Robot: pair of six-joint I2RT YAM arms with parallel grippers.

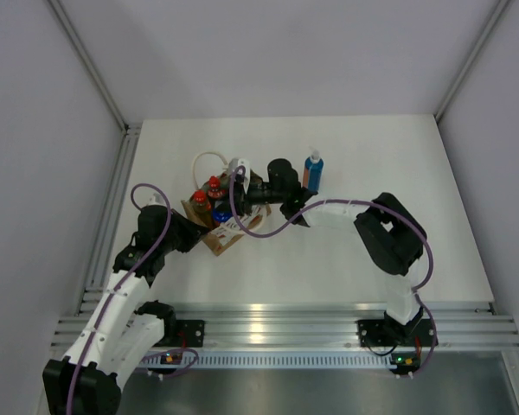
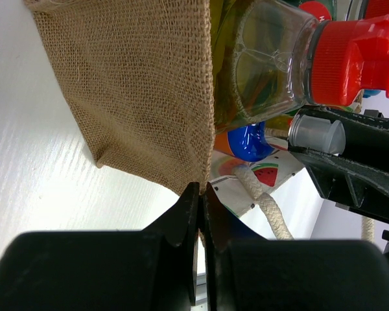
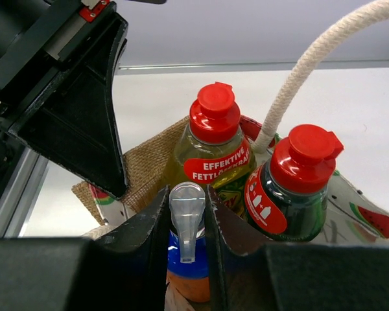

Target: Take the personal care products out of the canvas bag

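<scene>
The canvas bag (image 1: 218,239) stands left of centre with its rope handle (image 1: 205,160) looping up behind. My left gripper (image 2: 201,189) is shut on the bag's burlap rim (image 2: 142,91) at its near-left corner. My right gripper (image 3: 187,197) is shut on the clear top of the orange bottle with the blue cap (image 3: 188,259), which is still inside the bag. Beside it in the bag stand the yellow-green bottle (image 3: 214,152) and the dark green bottle (image 3: 297,191), both red-capped. The blue bottle with the white nozzle (image 1: 313,170) stands on the table to the right of the bag. I cannot make out the grey-green pump bottle.
The right arm (image 1: 389,233) arcs across the middle of the white table (image 1: 372,164). Grey walls close in the left, the right and the back. An aluminium rail (image 1: 277,324) runs along the near edge.
</scene>
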